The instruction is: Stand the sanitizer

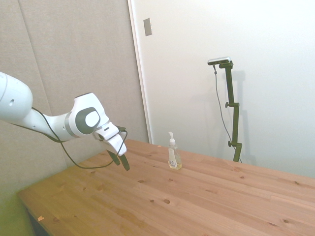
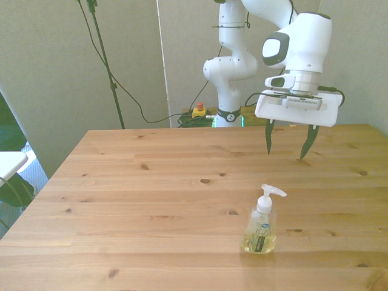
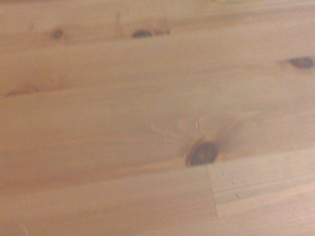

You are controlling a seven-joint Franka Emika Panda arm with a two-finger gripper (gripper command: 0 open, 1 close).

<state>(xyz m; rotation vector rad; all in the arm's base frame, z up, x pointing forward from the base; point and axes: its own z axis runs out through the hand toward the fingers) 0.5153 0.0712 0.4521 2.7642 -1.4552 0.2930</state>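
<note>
One sanitizer (image 2: 260, 225) is on the table (image 2: 139, 200), standing upright on its base near the table's near edge in the front view, toward the front view's right. I see its pump nozzle on top, pointing to the front view's right, and yellowish liquid filling only the lower part of the clear body.

Handling, as I judge it: light, since it is mostly empty; a thin plastic wall that would give a little under squeeze; a smooth, probably slippery surface. With a narrow base and a tall neck, it would tip at a sideways knock. I would take it across the body below the shoulder, not at the pump, which may turn or depress.

My gripper (image 2: 288, 141) hangs above the table, well apart from the sanitizer and farther back. Its fingers (image 2: 268, 137) are spread wide, pointing down, holding nothing and touching nothing. In the side view the gripper (image 1: 120, 161) sits clear of the bottle (image 1: 173, 154). My wrist view shows only bare wood.

By these views, I judge the standing done.
</note>
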